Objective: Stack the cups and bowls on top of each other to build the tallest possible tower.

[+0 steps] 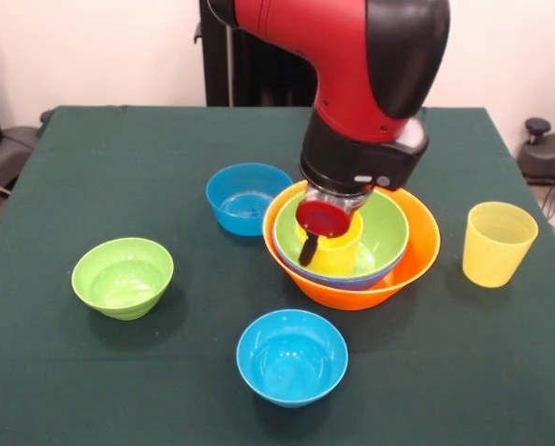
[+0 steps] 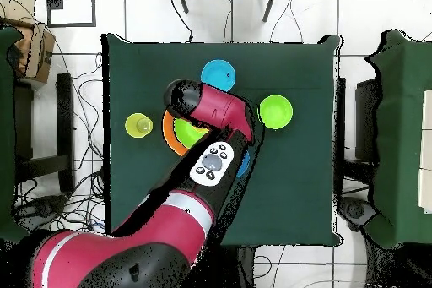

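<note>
Nearest my front camera sits a small blue bowl point(image 1: 292, 357) on the green tabletop point(image 1: 91, 372), upright and empty. Further back on the left is a small green bowl point(image 1: 123, 277), and on the right edge a translucent, ribbed pale yellow cup point(image 1: 498, 243) stands mouth up, well apart from everything else.

Past those is the tower point(image 1: 351, 243): the large orange bowl point(image 1: 416, 251) as base, a blue bowl point(image 1: 347, 276) nested in it showing only its rim, a medium green bowl point(image 1: 384, 228) inside that, and an opaque yellow cup point(image 1: 331, 251) standing in the green one. My end effector point(image 1: 325, 223) hangs right over that cup; a black finger point(image 1: 309, 249) reaches down along the cup's near wall, but the red disc hides the rest, so I cannot tell whether it is gripping the cup or has let it go.

Behind the tower, just beside its rim, is a second small blue bowl point(image 1: 247, 197).

I judge all of these to be light, stiff, glossy plastic: slippery under the pads and easy to knock or tip. The thin rims look like the sensible place to pinch the bowls, one finger inside and one outside. The tumblers taper, so I would grip near the mouth, and gently, since the thin walls may flex
</note>
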Tool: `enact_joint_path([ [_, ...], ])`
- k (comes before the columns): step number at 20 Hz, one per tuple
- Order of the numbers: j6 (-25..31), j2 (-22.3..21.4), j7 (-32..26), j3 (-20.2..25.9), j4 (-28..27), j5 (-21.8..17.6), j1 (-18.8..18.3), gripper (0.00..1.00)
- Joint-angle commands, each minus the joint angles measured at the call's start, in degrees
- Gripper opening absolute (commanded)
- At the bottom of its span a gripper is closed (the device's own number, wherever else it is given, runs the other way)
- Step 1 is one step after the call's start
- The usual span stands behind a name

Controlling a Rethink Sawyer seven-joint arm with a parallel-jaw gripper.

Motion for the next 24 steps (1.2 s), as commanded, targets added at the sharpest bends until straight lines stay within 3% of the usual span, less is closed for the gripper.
enact_joint_path([
  [1,11.5,-6.0,-0.2,2.1,0.5,-4.3,0.3,1.00],
  [6,20.5,-10.9,-1.2,0.7,-1.4,-5.0,-0.6,1.00],
  [15,22.9,-13.2,-2.2,-0.6,-1.5,-6.3,-0.5,1.00],
  [19,12.5,-15.0,-9.1,1.4,6.6,-7.6,-2.9,1.00],
  [24,-1.8,-12.7,-18.1,6.6,12.6,-12.2,-8.3,1.00],
])
